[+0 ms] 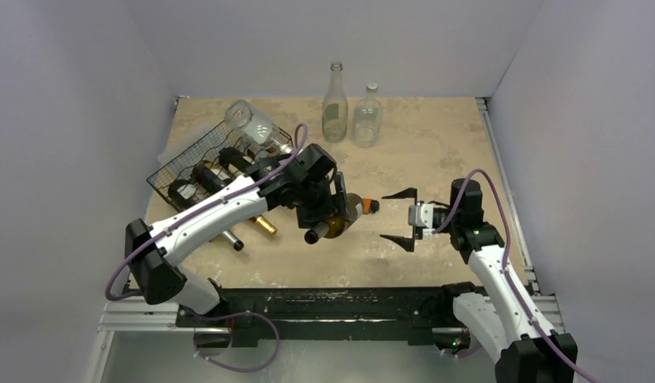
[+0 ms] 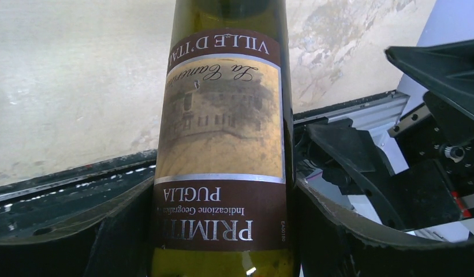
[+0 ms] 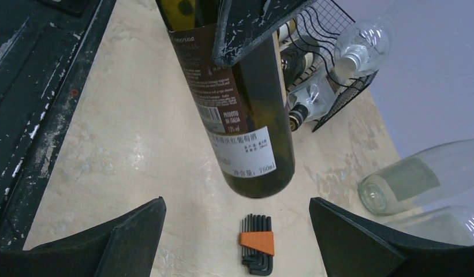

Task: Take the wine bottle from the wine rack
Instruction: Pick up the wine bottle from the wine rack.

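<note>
Left tool (image 2: pixel 223 236): pinched the wine bottle (image 3: pixel 243 133) across its labelled body, one finger on each side.
Wine bottle: hung in the air over the middle of the worktop (image 1: pixel 443 159), clear of the wine rack (image 1: pixel 192 159), which stood off to the left rear.
Long axis: lay tilted, with the base toward the right arm and the neck back toward the near left.
Right tool (image 1: pixel 392 216): spread wide and holding nothing, facing the bottle's base from close by without touching it.
Nearer arm: the left held the bottle, while the right was the free one nearest its base.
Below the base: a set of hex keys (image 3: pixel 257 245) lay on the worktop.
Likely hinge: a handover or set-down would probably depend on that base-to-right-tool line.
</note>
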`<action>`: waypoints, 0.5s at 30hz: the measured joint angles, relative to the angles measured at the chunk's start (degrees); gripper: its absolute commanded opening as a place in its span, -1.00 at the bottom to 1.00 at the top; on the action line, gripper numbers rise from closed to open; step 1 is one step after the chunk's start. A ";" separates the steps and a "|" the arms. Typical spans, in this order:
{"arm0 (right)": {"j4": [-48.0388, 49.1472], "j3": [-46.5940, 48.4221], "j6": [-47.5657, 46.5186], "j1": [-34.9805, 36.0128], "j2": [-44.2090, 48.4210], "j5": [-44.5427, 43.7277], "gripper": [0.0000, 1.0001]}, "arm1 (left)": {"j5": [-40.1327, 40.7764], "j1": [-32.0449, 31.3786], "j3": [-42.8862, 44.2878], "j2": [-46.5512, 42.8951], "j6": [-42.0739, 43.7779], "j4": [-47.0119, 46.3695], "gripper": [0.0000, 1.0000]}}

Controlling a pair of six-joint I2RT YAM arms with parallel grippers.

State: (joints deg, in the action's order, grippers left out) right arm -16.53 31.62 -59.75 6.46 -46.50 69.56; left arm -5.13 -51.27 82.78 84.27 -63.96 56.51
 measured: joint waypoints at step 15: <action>3.76 -2.43 -1.53 6.01 -0.81 -4.70 0.98 | -3.41 -4.87 7.26 9.94 -1.49 -3.32 -1.00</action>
State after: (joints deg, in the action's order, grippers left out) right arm -12.78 29.19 -61.28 12.47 -47.31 64.86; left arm -8.54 -56.14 90.04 94.21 -65.45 53.19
